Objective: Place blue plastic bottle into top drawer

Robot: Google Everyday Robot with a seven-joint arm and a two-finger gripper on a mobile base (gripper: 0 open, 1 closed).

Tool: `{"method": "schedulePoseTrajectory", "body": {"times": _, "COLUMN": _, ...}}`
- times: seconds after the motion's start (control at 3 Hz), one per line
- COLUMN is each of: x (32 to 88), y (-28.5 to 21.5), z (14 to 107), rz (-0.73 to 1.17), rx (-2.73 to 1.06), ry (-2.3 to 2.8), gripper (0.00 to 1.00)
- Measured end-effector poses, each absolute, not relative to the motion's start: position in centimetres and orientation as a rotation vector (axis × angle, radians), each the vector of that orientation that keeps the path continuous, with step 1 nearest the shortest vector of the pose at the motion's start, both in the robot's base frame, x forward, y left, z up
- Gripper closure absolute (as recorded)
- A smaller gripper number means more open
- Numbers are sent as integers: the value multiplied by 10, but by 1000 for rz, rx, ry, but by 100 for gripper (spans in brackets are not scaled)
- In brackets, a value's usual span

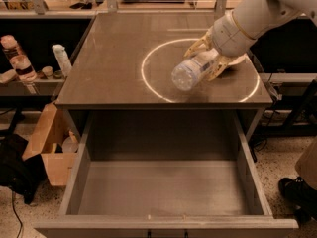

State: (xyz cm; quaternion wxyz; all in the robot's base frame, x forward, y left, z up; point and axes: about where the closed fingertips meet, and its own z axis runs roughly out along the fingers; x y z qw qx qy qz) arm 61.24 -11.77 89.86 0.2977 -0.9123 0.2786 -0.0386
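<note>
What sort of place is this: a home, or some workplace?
Probably a robotics lab or workshop: a grey metal table with its top drawer open, cluttered side shelves, and a robot gripper holding the blue plastic bottle over the tabletop.

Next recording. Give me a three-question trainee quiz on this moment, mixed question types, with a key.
1. True or false: the blue plastic bottle already lies in the top drawer.
2. Multiple choice: the gripper is A) open and down inside the drawer, B) shut on the bottle above the table, C) out of view.
3. Fill in: the top drawer stands ____ (open or shut).

Key:
1. False. The bottle is held over the table, behind the drawer.
2. B
3. open
</note>
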Motion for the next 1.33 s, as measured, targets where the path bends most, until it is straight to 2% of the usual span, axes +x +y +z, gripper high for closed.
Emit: {"method": "schedulePoseTrajectory", "body": {"times": 1.33, "x": 523, "y": -149, "z": 864, "rz": 5, "rx": -2359, "ry": 936, "gripper": 100}}
